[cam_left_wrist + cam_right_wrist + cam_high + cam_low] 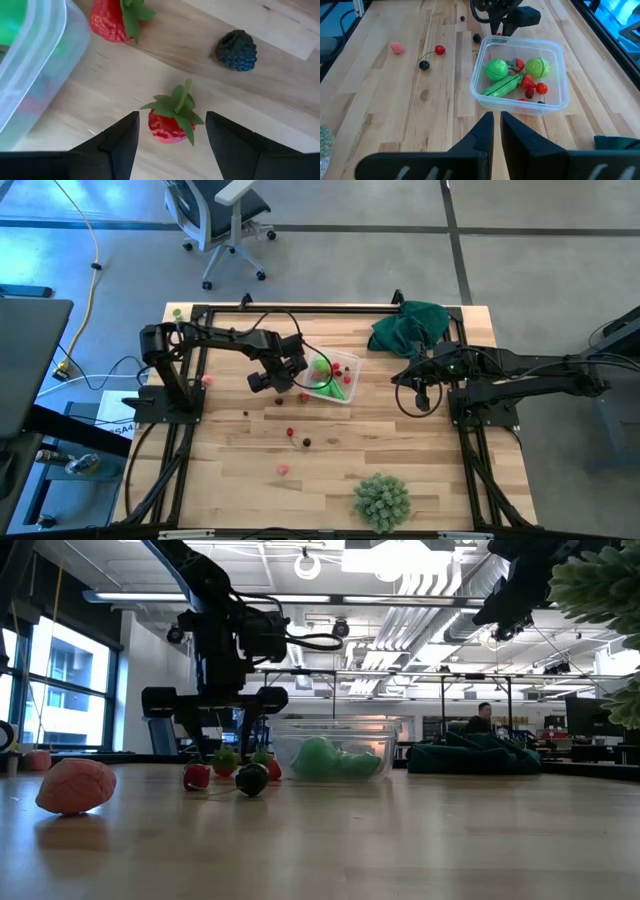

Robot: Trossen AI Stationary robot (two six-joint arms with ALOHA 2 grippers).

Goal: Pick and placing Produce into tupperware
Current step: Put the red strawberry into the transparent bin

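**Operator:** Currently, what is the item count?

**Technician:** One tupperware point(520, 75) sits near the desk point(400, 460) centre in the high view. Inside it, the right wrist view shows two round green pieces, one long green pod point(502, 86) and several small red pieces. Loose produce on the desk: in the left wrist view, two strawberries and one blackberry point(236, 50). Further small red and dark pieces lie scattered toward 6 o'clock of the container; the exact number cannot be told.

**Operator:** Claw status?

**Technician:** Left claw point(172, 137) is just beside the tupperware at its 9 o'clock. Its fingers stand apart, one on each side of a strawberry point(171, 120), with a gap on both sides; nothing is held. Right claw point(497, 127) waits at 3 o'clock of the container, fingers nearly together, holding nothing.

**Operator:** Edges and clearance?

**Technician:** A dark green cloth point(410, 325) lies at the desk's 1 o'clock corner; a spiky green ball point(381, 500) sits at the 6 o'clock edge. Bare wood lies between the tupperware and the right claw.
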